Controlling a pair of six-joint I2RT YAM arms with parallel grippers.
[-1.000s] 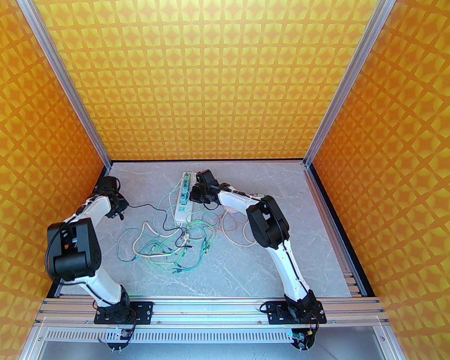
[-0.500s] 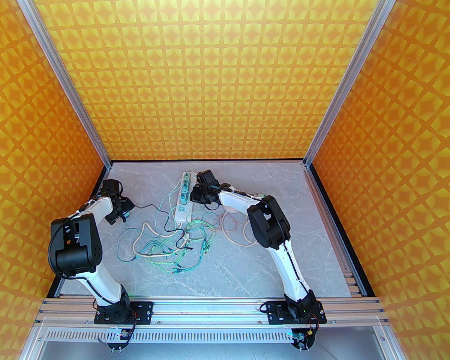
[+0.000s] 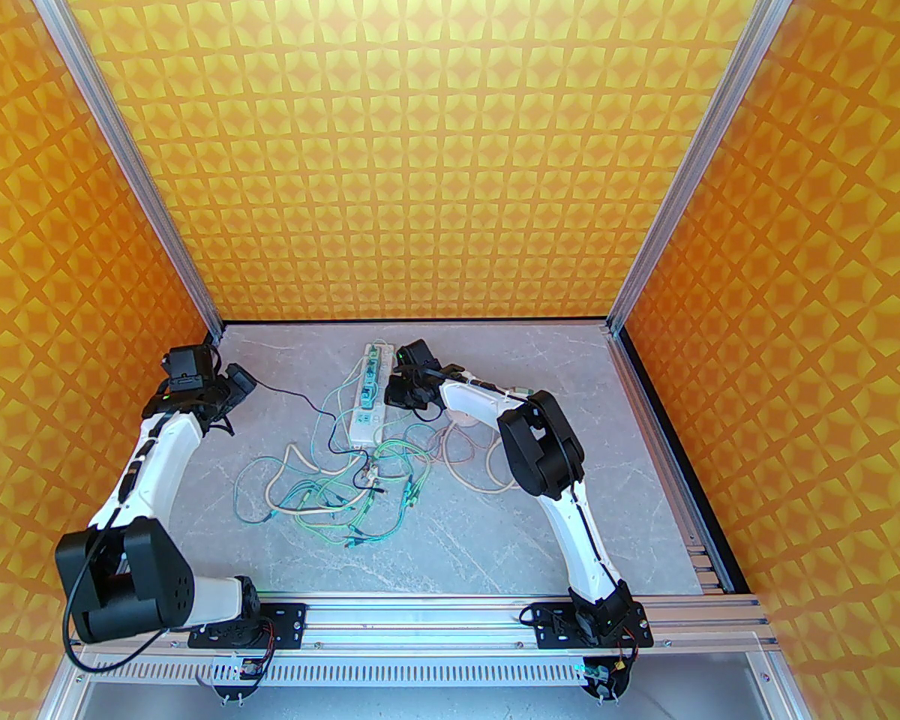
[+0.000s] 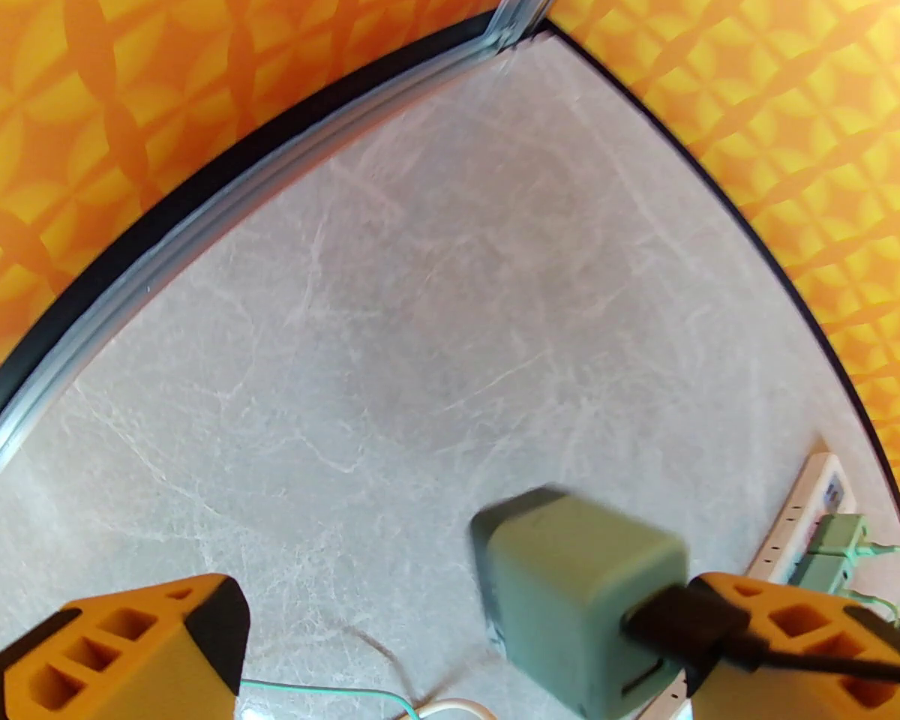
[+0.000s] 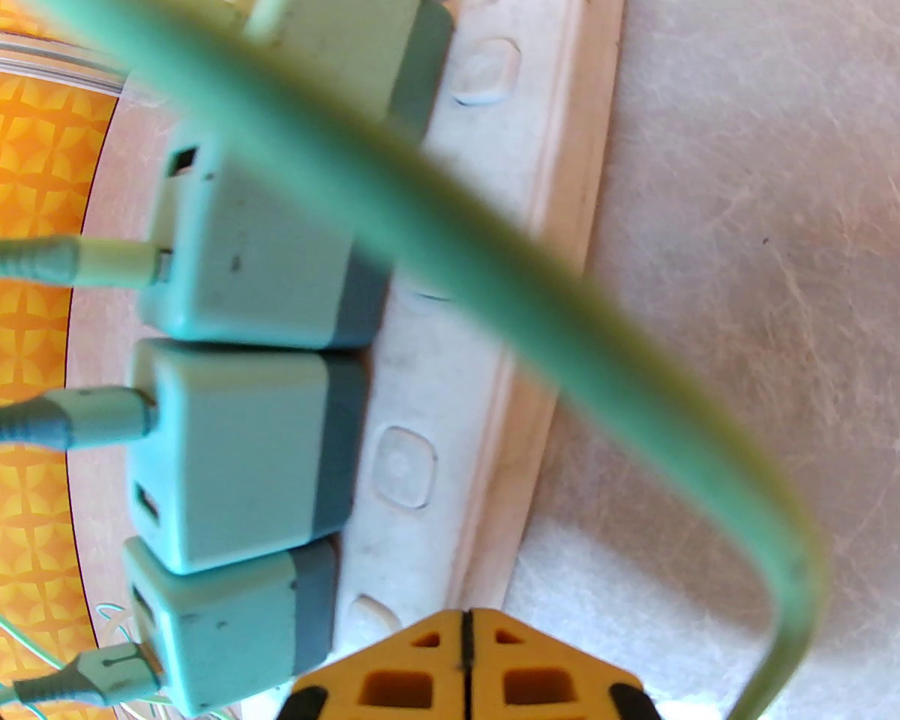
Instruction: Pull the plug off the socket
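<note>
Snagging is worrying me most. The left gripper is standing wide open, clasping nothing. The plug, out of the socket, is sitting against one of its fingers, and the black cable is crossing that finger. The plug is showing blurred, so I am not telling whether it is resting or dropping. Any move of that arm risks catching the cable and dragging the plug into the tangle of cables.

The right gripper is clenched shut on nothing, apparently pinning the power strip at its edge. It could be slipping off, and a green cable is looping over it.

The table is showing smooth grey marble, likely slippery. Orange patterned walls are closing in on three sides.
</note>
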